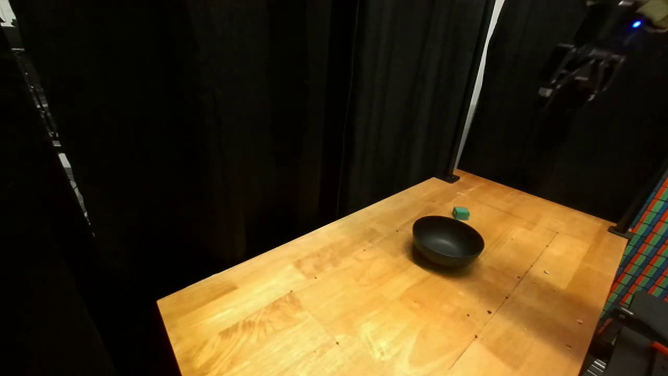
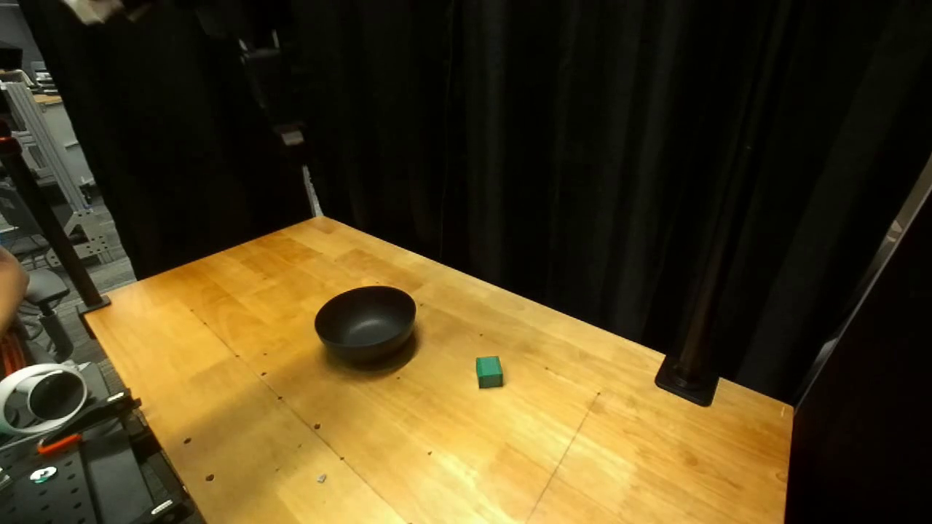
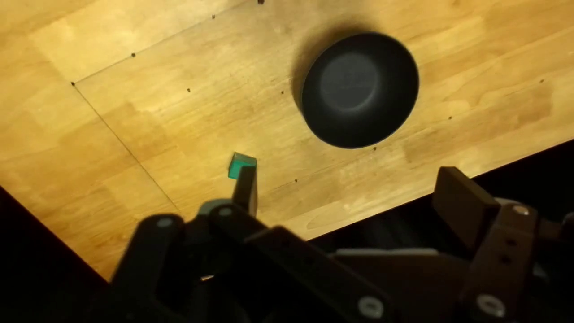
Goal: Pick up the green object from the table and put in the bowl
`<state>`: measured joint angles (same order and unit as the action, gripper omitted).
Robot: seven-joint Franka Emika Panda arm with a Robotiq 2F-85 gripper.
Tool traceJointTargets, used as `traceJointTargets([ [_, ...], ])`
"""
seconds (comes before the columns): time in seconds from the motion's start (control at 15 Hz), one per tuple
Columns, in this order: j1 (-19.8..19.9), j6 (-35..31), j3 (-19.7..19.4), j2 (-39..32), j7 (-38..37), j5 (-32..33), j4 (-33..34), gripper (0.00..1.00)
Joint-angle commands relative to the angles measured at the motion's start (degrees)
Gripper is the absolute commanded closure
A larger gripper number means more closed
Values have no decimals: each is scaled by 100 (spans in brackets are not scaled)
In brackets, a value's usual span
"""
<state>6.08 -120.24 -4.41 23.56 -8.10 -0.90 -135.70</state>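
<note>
A small green block (image 2: 489, 372) rests on a light wooden tabletop (image 2: 437, 473), near but apart from a round, shallow black bowl (image 2: 368, 324); in an exterior view it lies to the bowl's right and on its near side. Well above the tabletop hangs a black two-fingered robotic gripper (image 3: 352, 188), its jaws released and spread wide. In the wrist view, the finger (image 3: 245, 190) at left partly hides the block. A black post (image 2: 700, 320) with a flat base stands at the tabletop's far edge, to the right, before dark fabric curtains (image 2: 539, 145).

Likely a lab: black curtains (image 2: 568, 160), metal framing (image 2: 45, 145)
</note>
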Motion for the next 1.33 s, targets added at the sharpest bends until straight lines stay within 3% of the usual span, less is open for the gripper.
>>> traceJointTargets([
  [0.0, 215, -1167, 473, -1276, -1096, 813, 272, 0],
  [0.2, 329, -1834, 428, -2246, -2149, 1707, 517, 0],
  [0.4, 296, -2162, 37, -3074, -2887, 2243, 857, 0],
  [0.67, 190, -2692, -398, -3852, -3005, 1658, 1128, 0],
  [0.87, 173, -3056, -452, -4354, -2828, 922, 1255, 0],
  [1.27, -276, -4025, -784, -5405, -2985, 565, 1626, 0],
])
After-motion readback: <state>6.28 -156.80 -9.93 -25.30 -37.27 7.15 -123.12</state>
